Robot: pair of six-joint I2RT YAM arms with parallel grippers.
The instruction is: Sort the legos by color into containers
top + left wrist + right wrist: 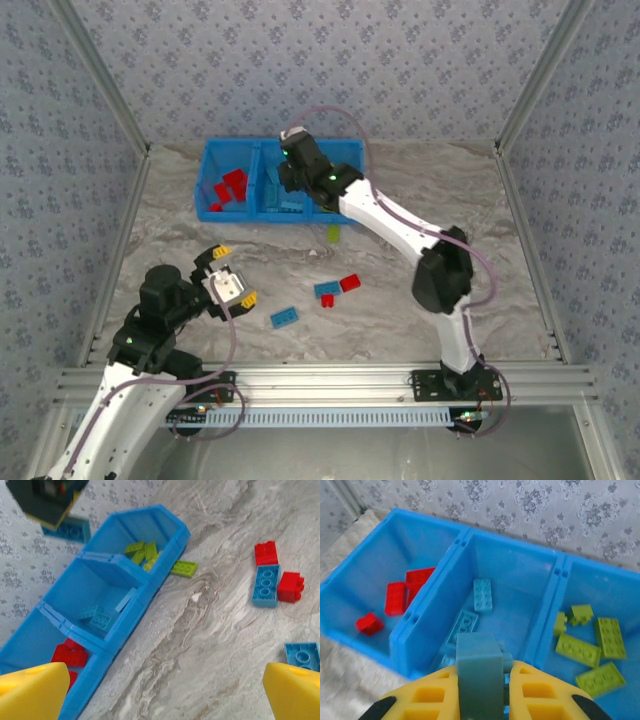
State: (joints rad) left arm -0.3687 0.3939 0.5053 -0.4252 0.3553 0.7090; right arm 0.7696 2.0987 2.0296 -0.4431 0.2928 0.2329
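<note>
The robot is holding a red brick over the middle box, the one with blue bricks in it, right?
No. The small plastic brick in the right end effector is light blue, not red; the right wrist view shows it. It is over the middle compartment of the bright blue bin tray, with light-blue bricks inside.

blue brick (479,672) in jaws, over bin (522,587) (middle)

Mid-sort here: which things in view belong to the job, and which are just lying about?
Job: bin; held brick in right gripper; loose green brick, two red bricks, two blue bricks.
Bystanders: frame rails, cables, patterned walls.
</note>
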